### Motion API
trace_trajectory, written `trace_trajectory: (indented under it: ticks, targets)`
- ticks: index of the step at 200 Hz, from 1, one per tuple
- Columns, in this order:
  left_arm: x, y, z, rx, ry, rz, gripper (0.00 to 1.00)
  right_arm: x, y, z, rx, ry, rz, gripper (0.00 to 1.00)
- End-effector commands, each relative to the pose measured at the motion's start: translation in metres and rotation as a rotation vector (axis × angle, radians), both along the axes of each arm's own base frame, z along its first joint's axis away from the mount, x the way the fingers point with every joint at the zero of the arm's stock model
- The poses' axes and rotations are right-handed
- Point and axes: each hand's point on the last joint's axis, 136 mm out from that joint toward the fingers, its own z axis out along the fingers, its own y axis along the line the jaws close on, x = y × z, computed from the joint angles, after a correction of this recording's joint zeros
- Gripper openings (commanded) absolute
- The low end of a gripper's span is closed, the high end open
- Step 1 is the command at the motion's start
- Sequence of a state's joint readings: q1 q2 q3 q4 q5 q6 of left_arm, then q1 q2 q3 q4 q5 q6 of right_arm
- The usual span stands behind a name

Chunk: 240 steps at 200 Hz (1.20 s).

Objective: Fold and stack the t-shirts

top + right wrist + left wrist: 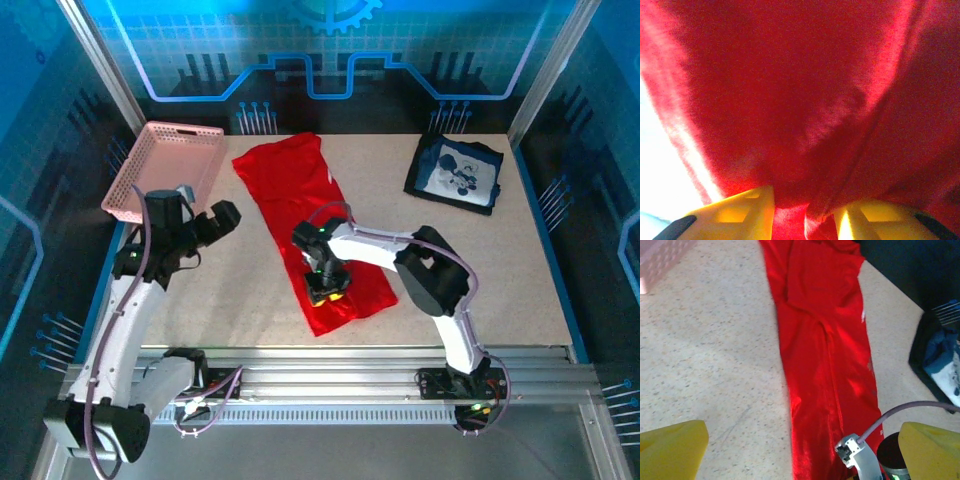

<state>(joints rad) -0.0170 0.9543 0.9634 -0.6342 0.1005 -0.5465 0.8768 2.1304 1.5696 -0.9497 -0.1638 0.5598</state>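
A red t-shirt (296, 195) lies in a long strip across the middle of the counter (500, 280). The right hand (328, 288) sits on its near end, its fingers part open on the cloth. The left hand (224, 217) hovers spread wide, just left of the strip. A navy t-shirt (456, 172) lies folded at the far right.

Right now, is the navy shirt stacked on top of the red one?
No, the navy shirt lies folded at the far right, well apart from the red shirt.
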Motion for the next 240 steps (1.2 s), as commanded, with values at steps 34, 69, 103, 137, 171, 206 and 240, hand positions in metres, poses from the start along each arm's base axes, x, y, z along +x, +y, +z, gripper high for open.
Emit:
trace_trajectory:
  ticks: [34,69,103,137,171,206,240]
  targets:
    - [-0.027,0.012,-0.027,0.052,0.094,0.024,0.99,0.003,0.109,-0.001,0.213,0.127,-0.023,0.37]
    - [-0.045,0.012,-0.036,0.051,0.142,0.02,0.99,0.007,0.133,0.022,0.282,0.127,-0.024,0.41]
    - [-0.079,0.002,-0.055,-0.011,0.212,0.002,0.99,0.013,0.118,0.093,0.352,0.017,-0.018,0.54]
    - [-0.102,-0.017,-0.065,-0.111,0.299,-0.026,0.99,0.009,0.054,0.143,0.308,-0.105,-0.054,0.65]
    - [-0.123,-0.031,-0.098,-0.235,0.485,0.023,0.98,-0.005,-0.018,0.12,0.254,-0.085,-0.17,0.69]
    - [-0.14,-0.04,-0.14,-0.249,0.599,0.046,0.91,-0.026,-0.04,0.073,0.276,0.007,-0.199,0.67]
    - [-0.15,-0.058,-0.167,-0.224,0.664,0.019,0.83,-0.034,-0.035,0.047,0.307,0.064,-0.195,0.66]
